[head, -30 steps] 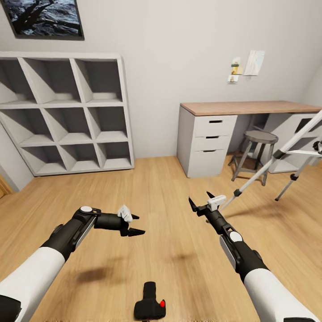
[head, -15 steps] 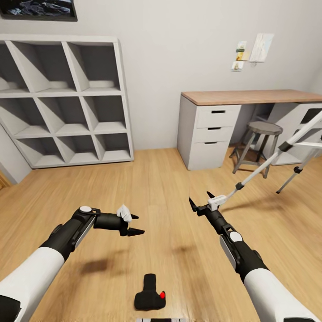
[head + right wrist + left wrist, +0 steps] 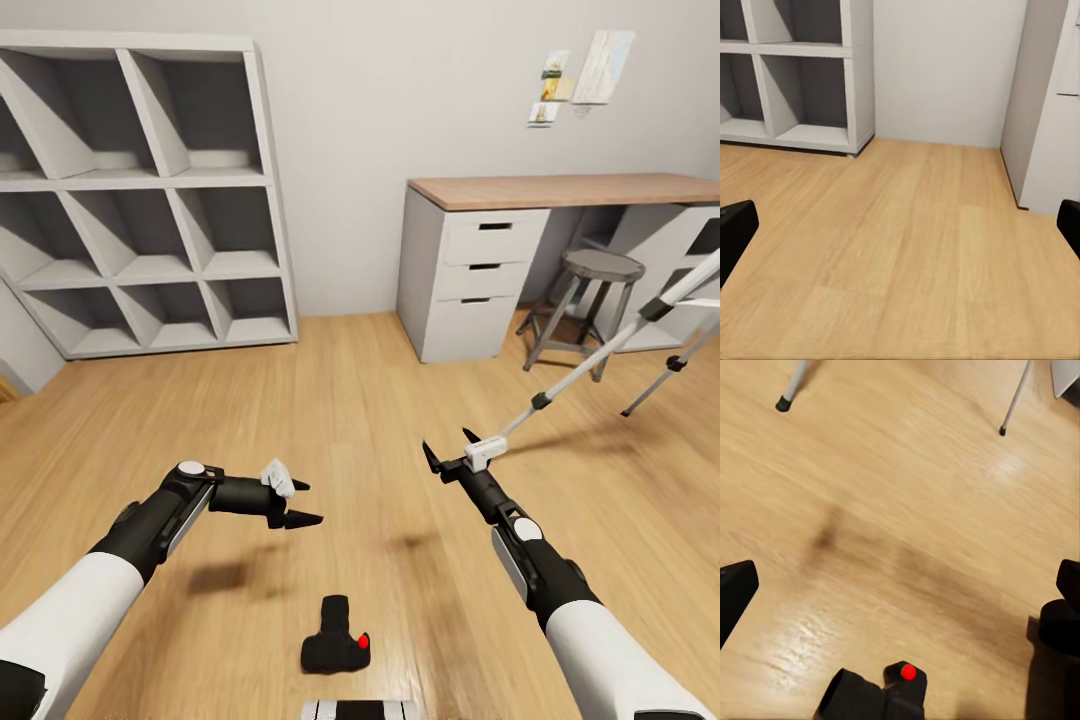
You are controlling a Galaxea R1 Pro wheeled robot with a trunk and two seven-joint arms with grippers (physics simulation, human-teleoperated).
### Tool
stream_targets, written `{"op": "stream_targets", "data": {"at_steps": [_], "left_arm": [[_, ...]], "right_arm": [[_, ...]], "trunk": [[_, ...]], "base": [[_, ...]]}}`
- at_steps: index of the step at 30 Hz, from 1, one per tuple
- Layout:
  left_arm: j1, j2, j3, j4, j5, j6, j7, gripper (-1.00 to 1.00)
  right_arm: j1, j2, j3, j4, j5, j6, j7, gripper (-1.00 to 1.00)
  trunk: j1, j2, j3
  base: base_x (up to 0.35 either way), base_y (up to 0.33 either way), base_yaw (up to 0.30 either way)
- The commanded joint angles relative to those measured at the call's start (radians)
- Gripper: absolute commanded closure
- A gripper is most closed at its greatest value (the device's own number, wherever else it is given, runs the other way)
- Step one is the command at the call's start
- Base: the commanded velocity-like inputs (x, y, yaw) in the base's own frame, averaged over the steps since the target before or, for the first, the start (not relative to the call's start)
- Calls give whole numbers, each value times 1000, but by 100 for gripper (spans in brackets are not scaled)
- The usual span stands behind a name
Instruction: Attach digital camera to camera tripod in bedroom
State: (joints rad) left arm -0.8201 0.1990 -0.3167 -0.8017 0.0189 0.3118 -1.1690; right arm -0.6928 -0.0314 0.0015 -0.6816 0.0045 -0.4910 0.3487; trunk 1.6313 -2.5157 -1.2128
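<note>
Two grippers hang over the light wood floor [image 3: 350, 420] of the bedroom with nothing between their fingers: we see the left gripper [image 3: 302, 503] with its jaws spread apart, pointing toward the middle, and the right gripper [image 3: 447, 452] also spread wide, pointing toward the far wall. The digital camera [image 3: 335, 642] lies on the floor near the robot, between the two arms and closer than both grippers, with its red button [image 3: 908, 672] facing up. The camera tripod [image 3: 640, 335] stands at the right, well apart from the camera, in front of the grey stool [image 3: 590, 300] and the white desk [image 3: 480, 280], while the grey cube shelf [image 3: 140, 200] stands against the wall at the left.
</note>
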Motion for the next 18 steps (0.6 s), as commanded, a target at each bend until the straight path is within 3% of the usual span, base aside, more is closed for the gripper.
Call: {"op": "stream_targets", "data": {"at_steps": [1,6,12,15,18], "left_arm": [[-1,1,-2,-1,2,10,-2,-100],[-1,2,-3,0,1,-4,-4,-100],[-1,6,-4,-1,1,-67,-21,-100],[-1,8,-5,-2,1,-134,-154,-100],[-1,7,-5,-3,1,-168,-242,-100]], "right_arm": [[-1,0,0,1,0,-3,3,-100],[-1,0,0,1,-1,-4,3,-100],[-1,2,-3,-1,-6,-10,2,-100],[-1,3,-4,-16,-14,-15,-23,-100],[-1,4,-4,-33,-15,-16,-69,-100]], "trunk": [[0,-1,-5],[2,-2,-24],[5,-3,-47],[6,-4,-59],[8,-5,-71]], "base": [[0,0,0],[0,0,0],[0,0,0],[0,0,0],[0,0,0]]}}
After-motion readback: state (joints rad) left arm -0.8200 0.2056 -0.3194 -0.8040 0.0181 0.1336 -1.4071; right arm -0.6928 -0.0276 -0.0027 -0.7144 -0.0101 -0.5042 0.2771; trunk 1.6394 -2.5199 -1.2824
